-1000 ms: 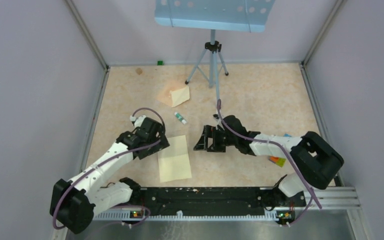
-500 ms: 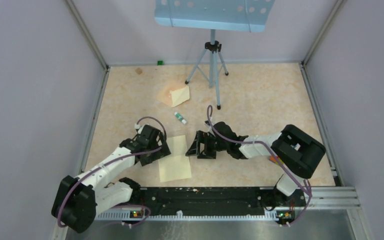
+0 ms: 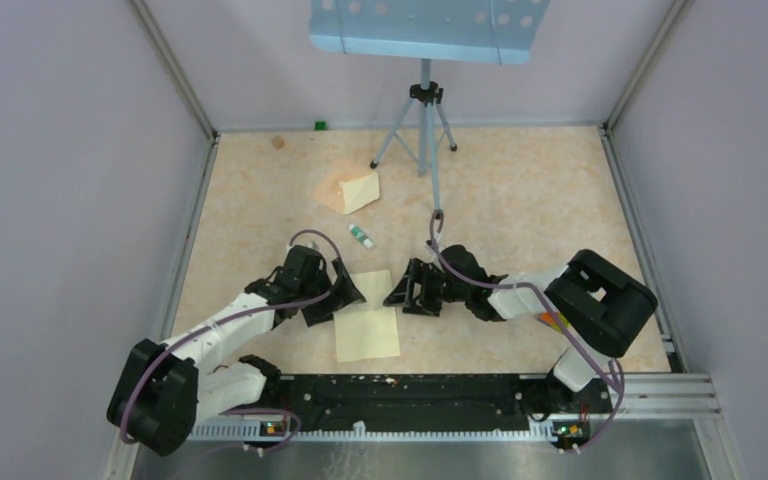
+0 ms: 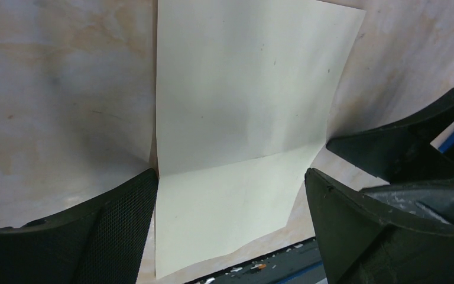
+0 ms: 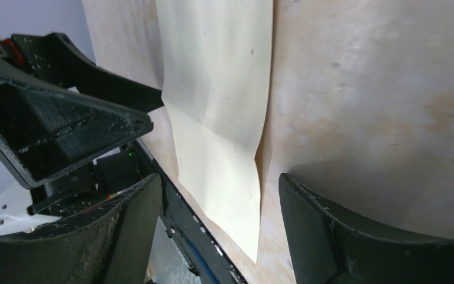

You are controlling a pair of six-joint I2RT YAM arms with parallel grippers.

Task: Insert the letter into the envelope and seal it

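The letter [image 3: 367, 318], a pale cream sheet with a fold crease, lies flat on the table near the front edge. My left gripper [image 3: 346, 294] is at its upper left edge, open, with the sheet [image 4: 242, 118] on the table between its fingers [image 4: 100, 231]. My right gripper [image 3: 400, 288] faces it from the sheet's upper right corner, also open, nothing pinched; the letter [image 5: 219, 89] runs past its fingers [image 5: 331, 236]. The tan envelope [image 3: 333, 187] lies further back, with a paler part at its right side.
A small glue stick [image 3: 361, 236] lies between the envelope and the grippers. A tripod [image 3: 423, 130] holding a blue perforated plate [image 3: 425, 30] stands at the back. The black rail [image 3: 410, 390] with the arm bases runs along the front edge, just below the letter.
My left gripper has swung right to the letter's edge, and the sheet has slid a little right. The right gripper's jaws have narrowed somewhat and it has barely moved sideways.
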